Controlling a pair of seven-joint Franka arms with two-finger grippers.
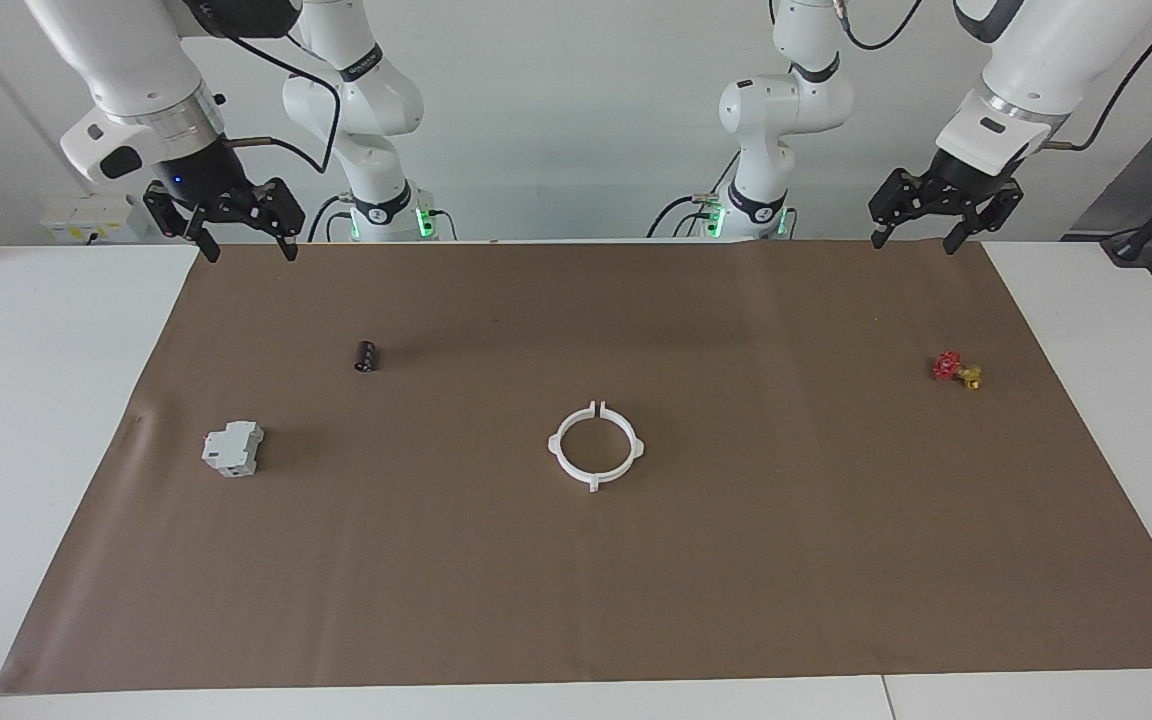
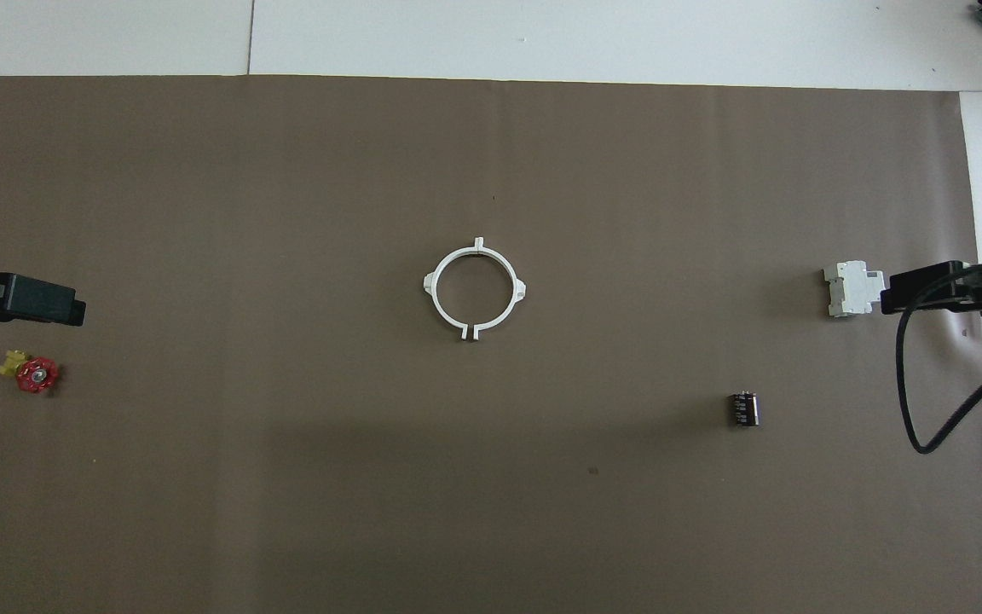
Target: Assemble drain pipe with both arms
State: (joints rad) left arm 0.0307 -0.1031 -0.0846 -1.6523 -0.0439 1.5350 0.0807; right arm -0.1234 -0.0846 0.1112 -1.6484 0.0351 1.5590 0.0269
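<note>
Drain pipe (image 1: 595, 447): thin white plastic, two half-ring pieces lying flat on the brown mat (image 1: 636, 600), mid-counter, well clear of every edge. The halves already sit together as one ring. At the ends nearest the robots the tabs stand slightly apart with a small slot between them; at the ends farthest from the robots the tabs look closed up. One small outer lug on each half. Judged light and fairly stiff, but a thin band may flex or spring apart if squeezed across the ring. Smooth plastic, probably slippery, and it lies low on the mat, so picking it off flat looks awkward. Best hold, I'd say: pinch each half across the band near its lug, one gripper per half, and press the tabs together.

Going left to right in the facing view:
- right gripper (image 1: 242, 250), fingers spread wide, empty, up over the counter's robot-side edge at the right arm's end
- grey boxy block (image 1: 233, 448) on the mat toward the right arm's end
- small black cylinder (image 1: 366, 356) lying on its side, closer to the robots than the block
- drain pipe at the middle
- left gripper (image 1: 914, 243), fingers wide, empty, over the robot-side edge at the left arm's end
- red-and-gold valve piece (image 1: 956, 370) near the left arm's end.
</note>
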